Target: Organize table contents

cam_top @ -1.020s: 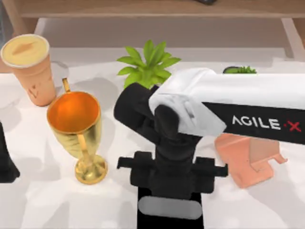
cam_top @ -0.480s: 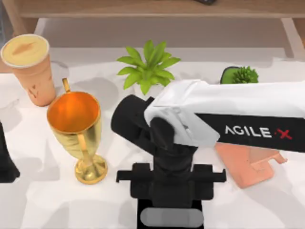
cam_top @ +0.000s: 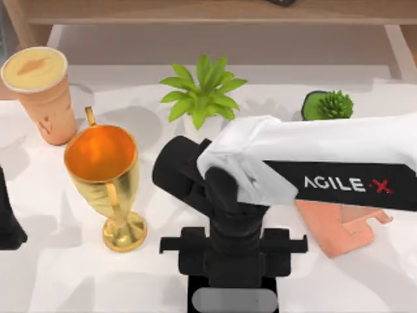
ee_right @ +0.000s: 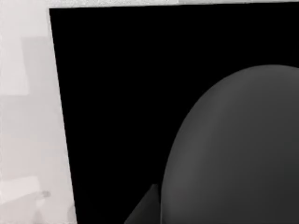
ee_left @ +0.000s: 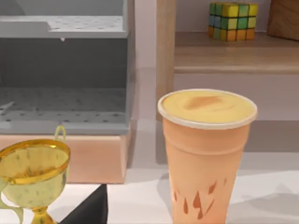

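Left arm parked at the top view's left edge, only a dark piece visible; left gripper grip state cannot be told; orange paper cup (cam_top: 44, 91) with cream top upright at far left rear of the white table (cam_top: 58, 274); left wrist view has the same cup close up, a colourful cube (ee_left: 232, 20) on the wooden shelf (ee_left: 233, 51) behind; gold goblet (cam_top: 107, 179) upright just right of and in front of the cup, apart from it; green plant (cam_top: 202, 88) mid-rear; right gripper (cam_top: 233, 277) low over the grey mouse (cam_top: 233, 301) on a black mat (cam_top: 195, 293) at front centre; whether its fingers grasp or are released cannot be told; right wrist view shows the mouse dome close on the mat; second small plant (cam_top: 329, 104) right rear; peach-coloured stand (cam_top: 339, 225) right, partly under the arm.
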